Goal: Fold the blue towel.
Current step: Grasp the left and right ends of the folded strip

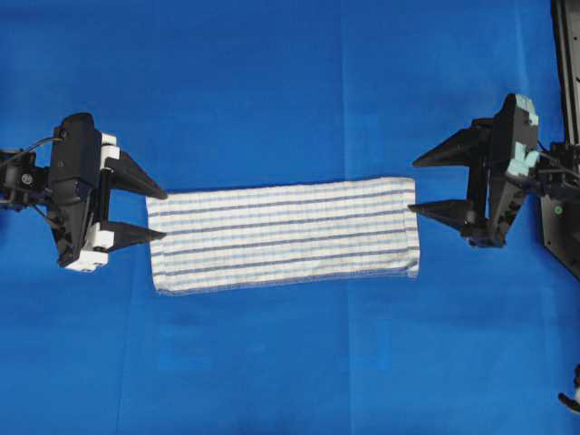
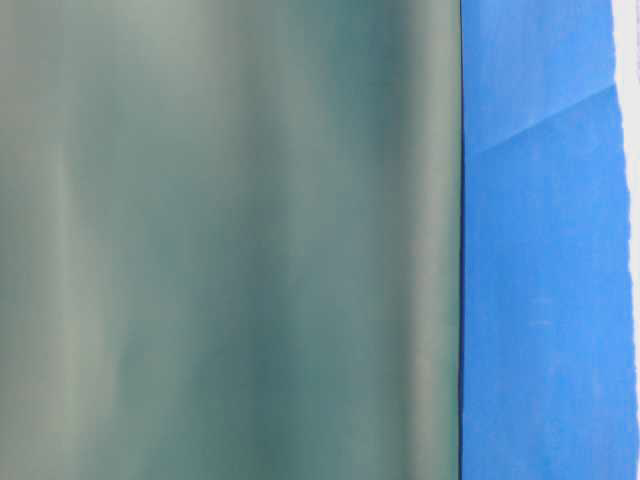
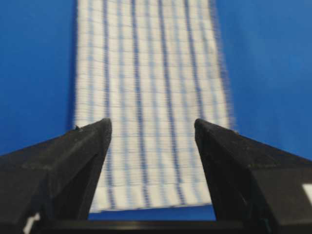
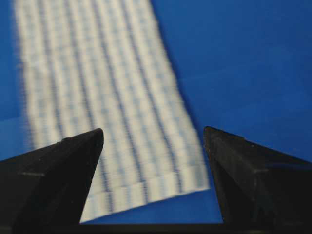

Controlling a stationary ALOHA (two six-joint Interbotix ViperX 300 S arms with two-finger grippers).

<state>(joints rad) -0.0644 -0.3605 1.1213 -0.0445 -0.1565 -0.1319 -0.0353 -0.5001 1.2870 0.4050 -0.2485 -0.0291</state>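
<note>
From overhead, the blue-striped white towel (image 1: 284, 235) lay flat near the middle of the blue table covering (image 1: 290, 82), folded into a long narrow band running left to right, its stripes following its length. The left gripper (image 1: 164, 215) stood at the towel's left short edge with its jaws spread wide, the fingertips just at or over that edge and nothing pinched between them. The right gripper (image 1: 412, 186) faced it from the other end, jaws likewise spread; its lower finger tip met the towel's right edge near the upper corner, while the upper finger sat off the cloth above the covering. Neither one held any fabric.

The table-level view told me little: a blurred grey-green surface (image 2: 230, 240) filled most of it, and a strip of the blue covering (image 2: 545, 250) with a faint crease showed at the right.

Through the left wrist camera, the towel (image 3: 151, 87) stretched away from the lens, its near edge lying between and beneath the two black fingers (image 3: 73, 165), which stood well apart and gripped nothing.

Through the right wrist camera, the picture was blurred, but the towel (image 4: 97, 107) ran off toward the upper left, its near edge below the gap between the black fingers (image 4: 58, 175), which were spread wide and empty.
</note>
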